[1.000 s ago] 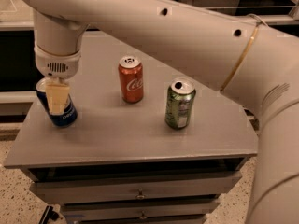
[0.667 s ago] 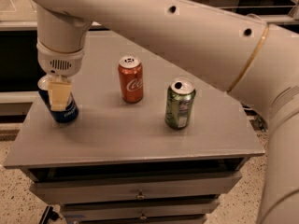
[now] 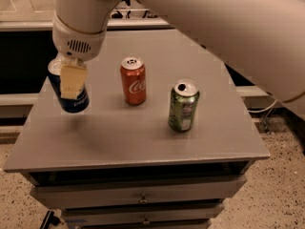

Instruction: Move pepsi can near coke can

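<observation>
The pepsi can (image 3: 76, 100), dark blue with a silver top, hangs tilted a little above the left side of the grey table (image 3: 133, 142). My gripper (image 3: 69, 82) comes down from the upper left and is shut on the pepsi can; one pale yellow finger (image 3: 72, 81) covers its front. The coke can (image 3: 133, 80), red-orange with white script, stands upright near the table's middle, about a can's width to the right of the pepsi can.
A green can (image 3: 183, 106) stands upright to the right of the coke can, nearer the front. My large white arm (image 3: 214, 18) spans the top of the view. Drawers (image 3: 143, 197) sit below the table's front edge. Speckled floor lies around.
My gripper has lifted the pepsi can off the table; the can now hangs tilted with a shadow under it. The coke can and green can have not moved.
</observation>
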Tool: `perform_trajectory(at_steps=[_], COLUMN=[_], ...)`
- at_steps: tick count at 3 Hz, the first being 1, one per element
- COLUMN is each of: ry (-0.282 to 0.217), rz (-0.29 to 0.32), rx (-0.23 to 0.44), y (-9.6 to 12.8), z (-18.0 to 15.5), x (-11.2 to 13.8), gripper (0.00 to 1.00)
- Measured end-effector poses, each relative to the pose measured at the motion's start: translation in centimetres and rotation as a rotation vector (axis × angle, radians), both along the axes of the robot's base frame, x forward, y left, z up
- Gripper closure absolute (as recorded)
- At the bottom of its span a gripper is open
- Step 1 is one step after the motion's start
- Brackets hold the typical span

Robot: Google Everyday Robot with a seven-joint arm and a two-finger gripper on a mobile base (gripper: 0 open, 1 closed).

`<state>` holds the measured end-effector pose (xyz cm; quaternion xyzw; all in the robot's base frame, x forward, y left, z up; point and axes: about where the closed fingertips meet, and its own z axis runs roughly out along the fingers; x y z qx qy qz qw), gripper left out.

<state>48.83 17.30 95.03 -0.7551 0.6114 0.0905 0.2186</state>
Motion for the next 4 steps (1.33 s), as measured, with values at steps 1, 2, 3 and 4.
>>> perform_trajectory(at_steps=[1,2,3,4], ry=[-0.046,-0.083,-0.132,-0.151], rz=[-0.033,-0.057,-0.109,-0.177], rx=[0.043,0.072,0.094,0.120], y=[-2.6,-4.4,-7.4,-10.9], z=[3.6,6.4,9.7,11.9], x=[0.0,0.0,0.4,1.7], gripper=[1.00,1.00,1.00,1.00])
